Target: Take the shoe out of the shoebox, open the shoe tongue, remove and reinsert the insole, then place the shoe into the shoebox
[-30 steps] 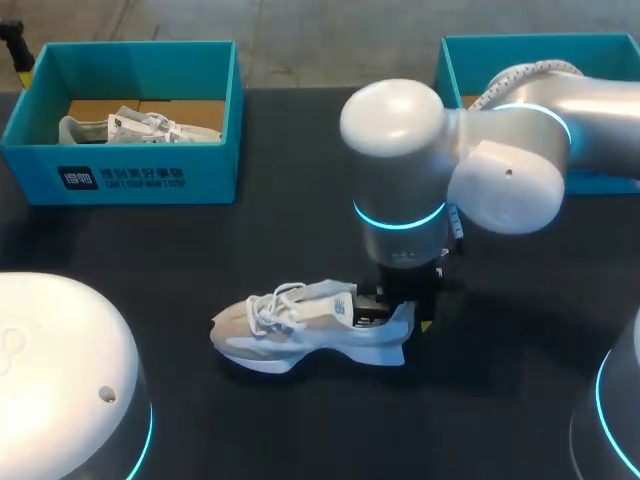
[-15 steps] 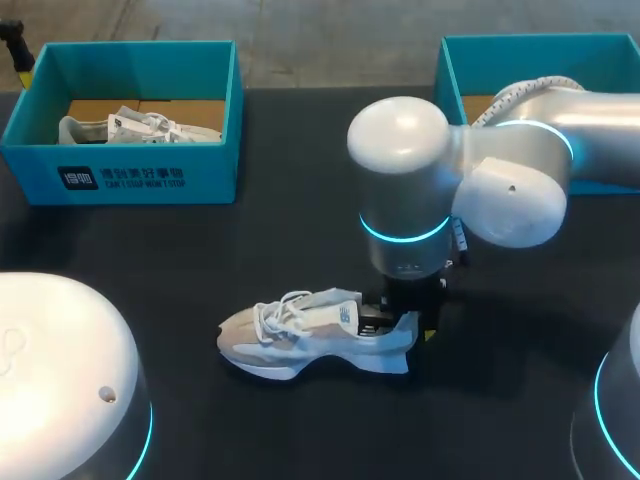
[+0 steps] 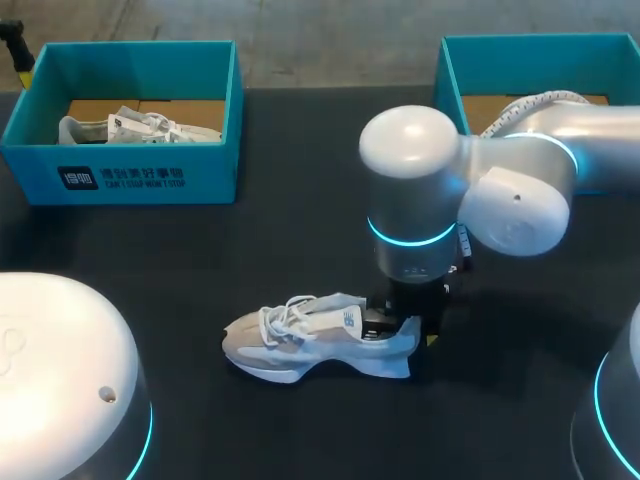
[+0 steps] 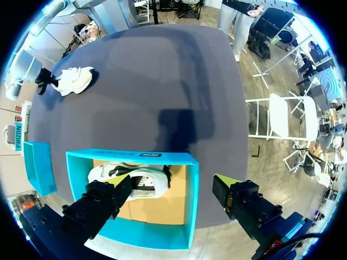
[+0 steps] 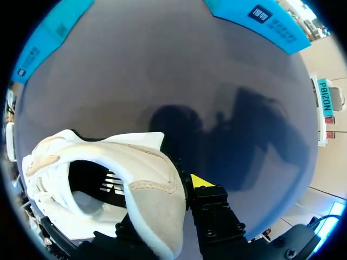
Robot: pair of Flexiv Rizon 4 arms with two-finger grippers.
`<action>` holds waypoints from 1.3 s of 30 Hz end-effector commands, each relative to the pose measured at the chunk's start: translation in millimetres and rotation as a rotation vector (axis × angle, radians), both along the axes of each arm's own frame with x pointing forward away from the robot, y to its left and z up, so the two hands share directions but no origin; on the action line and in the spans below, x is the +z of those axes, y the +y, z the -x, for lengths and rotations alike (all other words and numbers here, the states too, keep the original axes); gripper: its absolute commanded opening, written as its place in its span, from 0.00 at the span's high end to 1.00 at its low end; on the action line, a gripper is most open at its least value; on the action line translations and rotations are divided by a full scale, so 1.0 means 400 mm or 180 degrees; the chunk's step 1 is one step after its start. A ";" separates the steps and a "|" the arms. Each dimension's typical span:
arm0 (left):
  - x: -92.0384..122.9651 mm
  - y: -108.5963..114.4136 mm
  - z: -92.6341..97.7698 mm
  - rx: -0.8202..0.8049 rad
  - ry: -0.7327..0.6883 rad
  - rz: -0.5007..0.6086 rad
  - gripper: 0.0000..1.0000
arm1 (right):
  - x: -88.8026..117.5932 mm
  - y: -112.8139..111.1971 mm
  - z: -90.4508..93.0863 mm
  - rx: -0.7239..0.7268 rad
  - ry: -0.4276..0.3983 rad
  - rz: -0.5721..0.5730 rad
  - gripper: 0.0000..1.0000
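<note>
At upper left, the left shoebox [image 3: 130, 180] holds a second shoe [image 3: 140, 127], and the left claw [image 4: 172, 187] hangs open above it. At lower middle, the shoe [image 3: 300, 340] lies on the table [image 3: 300, 220], toe left and heel right. The right claw [image 3: 405, 318] clamps its heel. The right shoebox [image 3: 520, 50] sits at upper right, showing only its brown floor.

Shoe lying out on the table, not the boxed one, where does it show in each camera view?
Head view: shoe in the lower middle of the table, on its sole.
Left wrist view: small, far across the table beyond the shoebox.
Right wrist view: close up, heel wall between the fingers.
Shared landmark: the right gripper at its heel.
</note>
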State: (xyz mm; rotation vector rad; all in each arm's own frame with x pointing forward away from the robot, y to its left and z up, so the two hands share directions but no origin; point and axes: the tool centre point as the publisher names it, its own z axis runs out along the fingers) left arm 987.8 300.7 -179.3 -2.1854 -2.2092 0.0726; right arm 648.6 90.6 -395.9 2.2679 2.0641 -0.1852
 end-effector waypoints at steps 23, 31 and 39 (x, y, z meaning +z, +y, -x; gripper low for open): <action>0.001 0.002 0.001 -0.0004 -0.0001 -0.0005 0.00 | 0.150 0.013 -0.023 0.0458 0.0015 -0.0350 0.00; 0.001 0.002 0.001 -0.0004 -0.0001 -0.0005 0.00 | 0.221 -0.039 -0.018 0.0955 -0.0075 -0.0795 0.00; 0.001 0.002 0.001 -0.0004 -0.0001 -0.0005 0.00 | 0.253 -0.045 -0.004 0.2007 -0.0245 -0.1144 0.00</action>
